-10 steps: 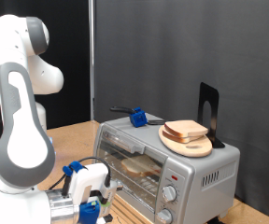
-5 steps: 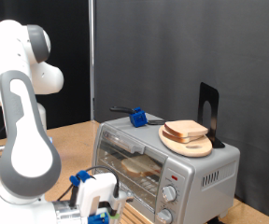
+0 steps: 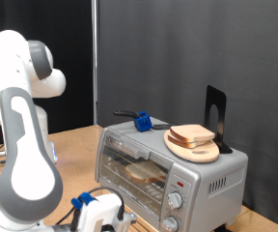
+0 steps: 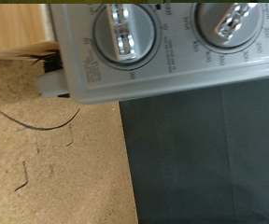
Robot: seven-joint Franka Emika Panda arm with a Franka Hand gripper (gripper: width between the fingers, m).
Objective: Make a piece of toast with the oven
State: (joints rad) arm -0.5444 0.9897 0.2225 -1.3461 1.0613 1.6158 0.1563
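Note:
The silver oven (image 3: 212, 174) stands at the exterior view's right with its glass door shut. Two pale slices of toast (image 3: 191, 133) lie stacked on a round wooden plate (image 3: 203, 153) on the oven's roof. Through the glass a tan shape (image 3: 143, 174) shows; I cannot tell whether it is bread or a reflection. My gripper (image 3: 102, 218) hangs low at the exterior view's bottom edge, in front of the door's lower left, partly cut off. The wrist view shows no fingers, but the oven's front panel (image 4: 172, 77) and its two knobs (image 4: 123, 33) (image 4: 230, 19) close up, with the table and dark curtain beside them.
A blue-and-black tool (image 3: 139, 122) lies on the oven's roof near its back left. A black stand (image 3: 214, 116) rises behind the plate. The oven sits on a wooden table (image 4: 50, 159), and a dark curtain hangs behind.
The gripper has dropped lower and slid slightly right towards the oven's front, now partly cut off by the exterior view's bottom edge. The toast and plate have not moved.

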